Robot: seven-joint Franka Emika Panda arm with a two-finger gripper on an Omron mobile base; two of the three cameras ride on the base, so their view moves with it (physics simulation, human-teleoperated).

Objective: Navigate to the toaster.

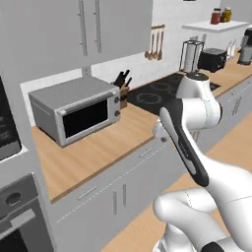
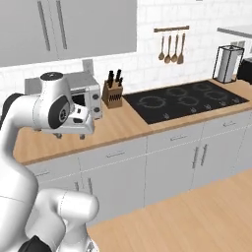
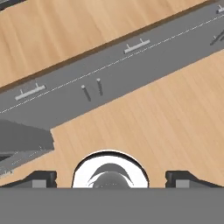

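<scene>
At the far right end of the table we see the toaster, small and black, just beside the paper-towel holder and well apart from the silver toaster oven. Between them lie the knife block and the black cooktop (wooden spoons hang above it). Our tool points down over the wooden floor before the grey cabinet drawers; its two dark tips stand wide apart, holding nothing. On a shelf above the toaster stand jars.
</scene>
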